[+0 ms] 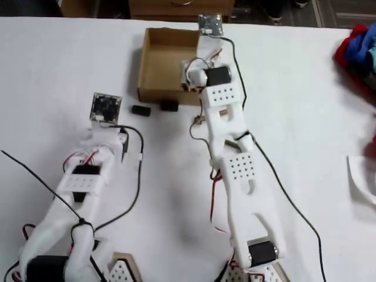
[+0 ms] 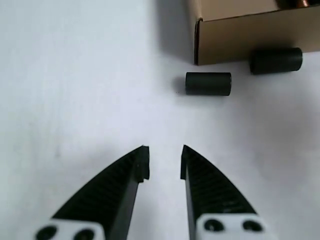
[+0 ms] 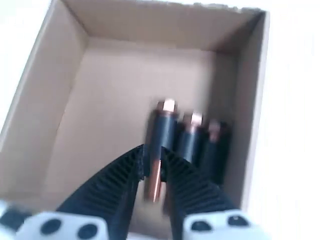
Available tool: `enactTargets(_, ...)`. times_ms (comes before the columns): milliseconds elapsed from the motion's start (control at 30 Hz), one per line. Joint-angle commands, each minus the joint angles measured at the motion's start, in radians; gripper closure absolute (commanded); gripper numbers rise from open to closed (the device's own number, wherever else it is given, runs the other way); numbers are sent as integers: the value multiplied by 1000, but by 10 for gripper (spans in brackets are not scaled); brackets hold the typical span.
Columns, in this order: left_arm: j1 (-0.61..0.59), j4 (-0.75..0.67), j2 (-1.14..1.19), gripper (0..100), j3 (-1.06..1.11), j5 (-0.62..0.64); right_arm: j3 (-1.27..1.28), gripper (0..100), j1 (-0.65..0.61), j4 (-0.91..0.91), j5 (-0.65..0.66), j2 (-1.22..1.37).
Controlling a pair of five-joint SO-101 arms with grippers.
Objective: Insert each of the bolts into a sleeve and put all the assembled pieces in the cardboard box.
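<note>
White desk [image 1: 59, 70]: right gripper [image 3: 155, 159] pinches bolt [image 3: 155, 190] over cardboard box [image 3: 150, 25], far edge; loose sleeve [image 3: 162, 132] could slip off; left gripper [image 2: 164, 161] spread, empty

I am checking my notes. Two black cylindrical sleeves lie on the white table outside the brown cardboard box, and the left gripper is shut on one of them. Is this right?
Not quite. The left gripper is open and empty, apart from both black cylindrical sleeves, as the left wrist view shows. The rest holds.
</note>
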Motion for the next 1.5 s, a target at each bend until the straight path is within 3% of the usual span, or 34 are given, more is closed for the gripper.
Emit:
enactTargets(0, -48, -18, -5, 879, -58, 49, -40, 936, -45, 208, 77, -128)
enactTargets(200, -236, -17, 2, 878, -79, 328, -35, 767, -156, 409, 528, -131)
enactTargets(300, -279, -18, 2, 877, -79, 414, -35, 765, -170, 409, 698, -99)
enactTargets(667, -282, -18, 3, 877, -79, 427, -35, 776, -189, 409, 979, -2)
enactTargets(867, -281, -18, 3, 877, -79, 427, -35, 776, -213, 409, 1057, 70)
enactTargets(1467, -279, -20, 3, 877, -79, 427, -41, 776, -209, 409, 1051, 79)
